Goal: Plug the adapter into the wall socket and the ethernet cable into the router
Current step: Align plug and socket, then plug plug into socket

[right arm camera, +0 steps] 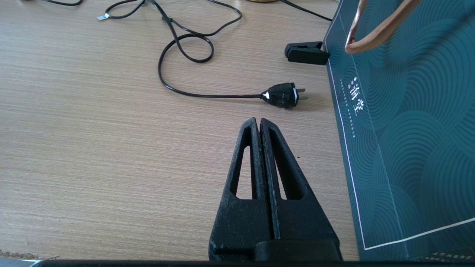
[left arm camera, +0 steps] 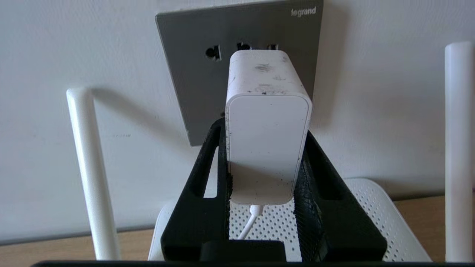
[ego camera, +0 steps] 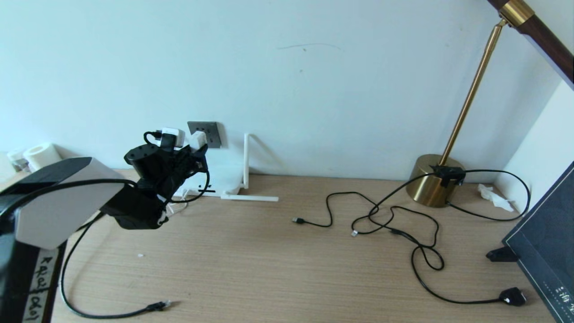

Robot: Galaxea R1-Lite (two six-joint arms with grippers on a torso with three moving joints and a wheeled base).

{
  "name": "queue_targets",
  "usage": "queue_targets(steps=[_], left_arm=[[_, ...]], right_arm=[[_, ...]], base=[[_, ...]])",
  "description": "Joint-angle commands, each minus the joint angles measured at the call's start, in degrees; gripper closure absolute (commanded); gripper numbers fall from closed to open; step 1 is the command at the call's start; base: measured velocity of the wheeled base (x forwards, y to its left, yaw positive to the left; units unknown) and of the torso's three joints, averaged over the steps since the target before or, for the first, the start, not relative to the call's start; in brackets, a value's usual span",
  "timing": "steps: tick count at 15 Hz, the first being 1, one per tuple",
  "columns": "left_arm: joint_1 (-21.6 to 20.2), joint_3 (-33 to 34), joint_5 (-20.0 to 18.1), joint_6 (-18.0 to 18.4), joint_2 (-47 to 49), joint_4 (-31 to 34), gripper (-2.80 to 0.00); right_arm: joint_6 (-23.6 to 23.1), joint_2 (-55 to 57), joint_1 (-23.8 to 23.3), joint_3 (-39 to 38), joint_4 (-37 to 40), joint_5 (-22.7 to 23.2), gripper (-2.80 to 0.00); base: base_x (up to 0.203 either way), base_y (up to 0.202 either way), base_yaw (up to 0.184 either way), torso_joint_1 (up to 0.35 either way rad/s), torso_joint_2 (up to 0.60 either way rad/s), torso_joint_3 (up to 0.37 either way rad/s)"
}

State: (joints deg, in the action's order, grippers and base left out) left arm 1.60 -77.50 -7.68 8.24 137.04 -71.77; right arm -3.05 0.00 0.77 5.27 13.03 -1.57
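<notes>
My left gripper (ego camera: 193, 151) (left arm camera: 264, 130) is shut on the white adapter (ego camera: 197, 140) (left arm camera: 265, 126), one black finger on each side, its thin white cord hanging down. The adapter's far end is up against the dark grey wall socket (ego camera: 210, 131) (left arm camera: 193, 78). Its prongs are hidden, so I cannot tell whether they are in the holes. The white router (ego camera: 226, 179) (left arm camera: 374, 211) lies below on the desk, with an antenna (left arm camera: 92, 174) to each side. The black ethernet cable (ego camera: 158, 306) lies loose at the desk's front left. My right gripper (right arm camera: 259, 122) hovers shut and empty over the desk.
A brass lamp base (ego camera: 431, 180) stands at the back right with thin black cables, a USB plug (ego camera: 297, 220) and a two-pin plug (ego camera: 513, 296) (right arm camera: 282, 95) spread before it. A dark teal bag (ego camera: 549, 233) (right arm camera: 408, 141) and black clip (ego camera: 500, 255) border the right edge. A white roll (ego camera: 42, 155) sits far left.
</notes>
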Motion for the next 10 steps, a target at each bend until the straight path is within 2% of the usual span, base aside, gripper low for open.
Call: queue_targets(steps=[1,10], left_arm=[[-0.1,-2.53,-0.05,-0.63,1.82,-0.39,0.0],[-0.19,-9.69,0.12,-1.21,6.3,-0.3,0.0]], right_arm=[[-0.03,0.0,0.02,0.01,0.06,-0.01,0.0],[-0.03,0.0,0.02,0.01,0.06,-0.01,0.0]], base=[[0.0,0.0,0.0,0.0,0.0,0.0],[0.0,0.0,0.0,0.0,0.0,0.0]])
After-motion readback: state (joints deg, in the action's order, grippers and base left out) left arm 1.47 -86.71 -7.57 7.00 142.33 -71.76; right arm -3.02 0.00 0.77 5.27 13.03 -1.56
